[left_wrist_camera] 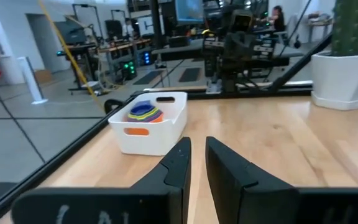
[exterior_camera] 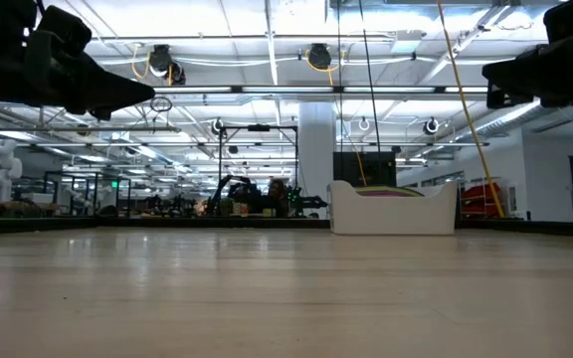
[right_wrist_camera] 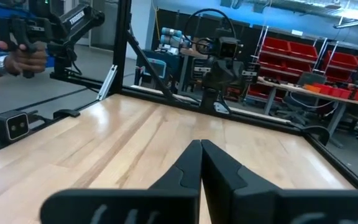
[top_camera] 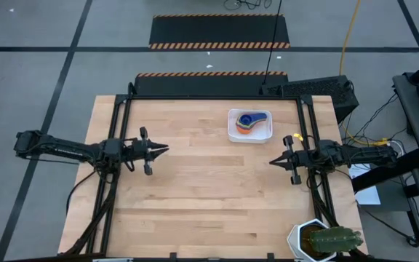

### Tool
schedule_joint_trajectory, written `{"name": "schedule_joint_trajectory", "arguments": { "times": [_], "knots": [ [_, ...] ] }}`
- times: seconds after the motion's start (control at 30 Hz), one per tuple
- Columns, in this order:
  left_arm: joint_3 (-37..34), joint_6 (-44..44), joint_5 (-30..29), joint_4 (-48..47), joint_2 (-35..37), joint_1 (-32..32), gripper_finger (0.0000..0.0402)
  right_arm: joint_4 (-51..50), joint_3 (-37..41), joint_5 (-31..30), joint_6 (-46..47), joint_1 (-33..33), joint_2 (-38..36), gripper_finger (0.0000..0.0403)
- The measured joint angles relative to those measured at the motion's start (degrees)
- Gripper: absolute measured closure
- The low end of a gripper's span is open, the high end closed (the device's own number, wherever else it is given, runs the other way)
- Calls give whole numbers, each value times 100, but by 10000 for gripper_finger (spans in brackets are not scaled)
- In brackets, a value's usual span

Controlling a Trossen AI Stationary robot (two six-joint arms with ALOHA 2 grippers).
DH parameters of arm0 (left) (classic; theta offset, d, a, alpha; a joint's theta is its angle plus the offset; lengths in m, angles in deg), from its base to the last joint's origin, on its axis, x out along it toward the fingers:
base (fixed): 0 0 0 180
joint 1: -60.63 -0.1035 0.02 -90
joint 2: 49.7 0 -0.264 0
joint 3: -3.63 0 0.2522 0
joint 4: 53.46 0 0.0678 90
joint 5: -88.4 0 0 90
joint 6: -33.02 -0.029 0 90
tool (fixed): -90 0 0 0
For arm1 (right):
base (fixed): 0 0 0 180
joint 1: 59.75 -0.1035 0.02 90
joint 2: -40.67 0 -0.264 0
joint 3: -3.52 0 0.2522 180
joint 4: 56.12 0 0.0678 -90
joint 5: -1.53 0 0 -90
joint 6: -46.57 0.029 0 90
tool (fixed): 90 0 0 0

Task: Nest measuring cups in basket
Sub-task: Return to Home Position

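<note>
The white basket (top_camera: 249,125) stands on the table's far right part, with the measuring cups (top_camera: 251,121) nested inside it, a blue one on top over orange. In the left wrist view the stack (left_wrist_camera: 145,113) shows navy, yellow and orange rims above the basket's wall (left_wrist_camera: 148,134). My left gripper (top_camera: 164,148) hovers level at the table's left, pointing right; its fingers (left_wrist_camera: 197,144) stand a narrow gap apart with nothing between them. My right gripper (top_camera: 273,161) hovers level at the right, pointing left, and is shut and empty (right_wrist_camera: 201,143).
A white pot with a cactus (top_camera: 326,240) stands at the near right corner. Black frame rails (top_camera: 118,182) run along the table's left and right sides. Bare wood (top_camera: 209,196) lies between the grippers. A person's hand (right_wrist_camera: 23,59) shows beyond the table.
</note>
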Motion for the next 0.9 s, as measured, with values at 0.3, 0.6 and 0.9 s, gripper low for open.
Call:
{"name": "schedule_joint_trajectory", "arguments": {
  "times": [0.3,0.6,0.9],
  "knots": [
    [-123,116,184,-112,377,0,351,412,0,35,-9,0,2,403],
    [-123,-6,191,-611,1206,0,351,449,0,35,-9,0,2,403],
    [-123,-121,486,-1264,2510,2,351,465,0,33,-9,0,2,403]
  ]
}}
